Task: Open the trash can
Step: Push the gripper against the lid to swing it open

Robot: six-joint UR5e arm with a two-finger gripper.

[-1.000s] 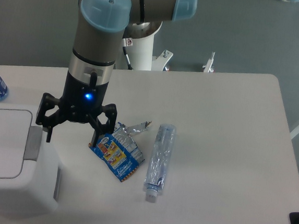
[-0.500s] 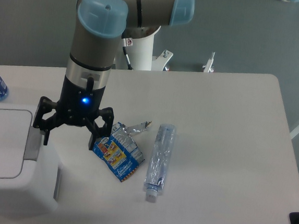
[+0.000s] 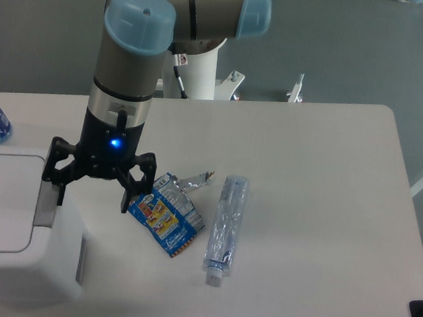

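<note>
White moulded plastic, the large boxy trash can (image 3: 11,248) with its flat lid sits at the desk's near-left corner; it looks stiff, smooth and light, best worked by pressing the grey push-button bar (image 3: 45,205) on the lid's right edge. The black two-finger gripper (image 3: 92,197) hovers there, jaws spread and empty. The pale matt desk (image 3: 318,212) carries a blue foil snack wrapper (image 3: 165,217) and a crushed clear plastic bottle (image 3: 225,226); beyond lies grey floor.

white trash can (image 3: 17,260), blue-yellow snack wrapper (image 3: 165,219), black hand (image 3: 93,200)
</note>
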